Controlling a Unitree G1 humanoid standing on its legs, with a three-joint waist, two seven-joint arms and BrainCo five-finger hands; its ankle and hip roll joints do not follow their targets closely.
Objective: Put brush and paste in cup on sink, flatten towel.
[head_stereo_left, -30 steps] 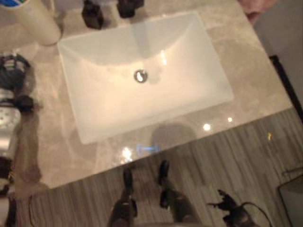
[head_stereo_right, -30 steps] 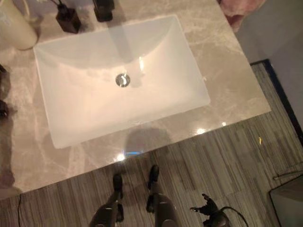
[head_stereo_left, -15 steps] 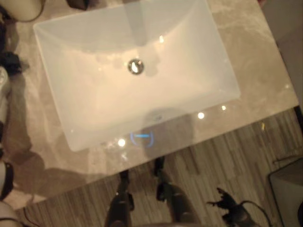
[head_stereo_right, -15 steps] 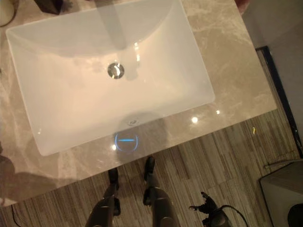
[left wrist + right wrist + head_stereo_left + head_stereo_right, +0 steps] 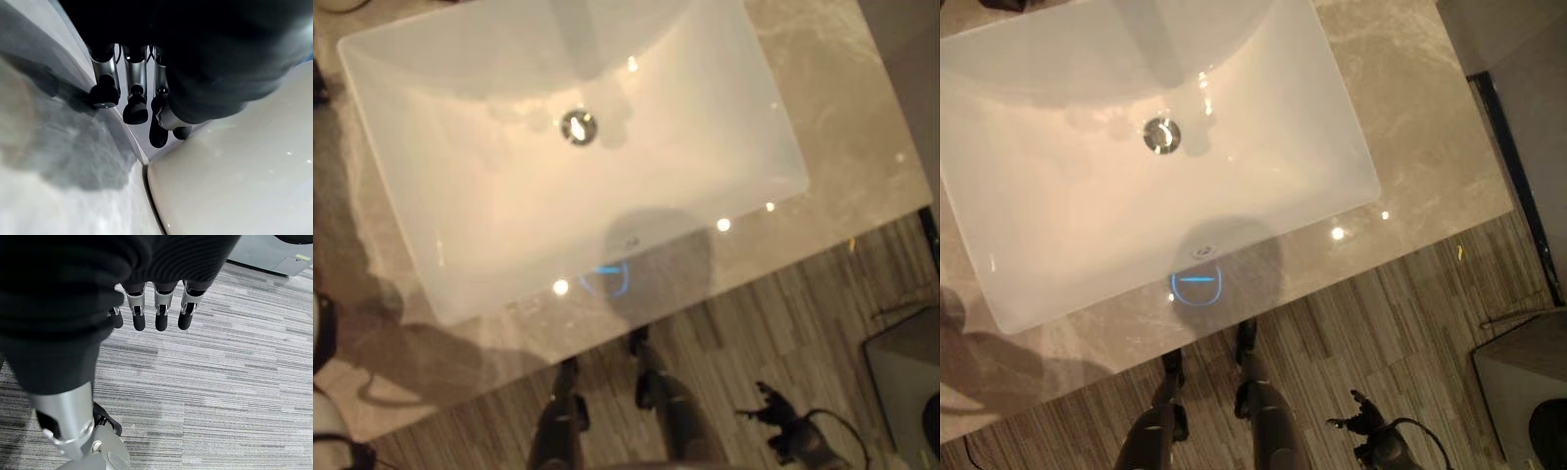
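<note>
Marble-patterned tabletop (image 5: 842, 127) is seen from above, with the white rectangular sink (image 5: 509, 206) set into it and the round metal drain (image 5: 578, 126) near the basin's back wall. A small blue glow (image 5: 1197, 284) is reflected on the polished stone just in front of the basin.

The left hand (image 5: 136, 73) is held low over the stone, its fingers nearly closed, nothing between them. Just beside them lies a smooth cream surface (image 5: 234, 181) (whether basin rim or cup cannot be told). The right hand (image 5: 161, 308) hangs at the robot's side above the striped floor (image 5: 234, 382), its fingers straight and likewise empty.

Neither brush nor paste is held by either hand, and where they, the cup and the towel lie cannot be told from these views. The task is therefore judged to be at its very start, with the search for the first item as the step in hand.

For that step to be done well, the gaze is best raised toward the back and sides of the tabletop until the items are found. The nearer hand should then be brought over the chosen item with fingers kept apart, and closed only once the item is squarely between fingers and thumb.
</note>
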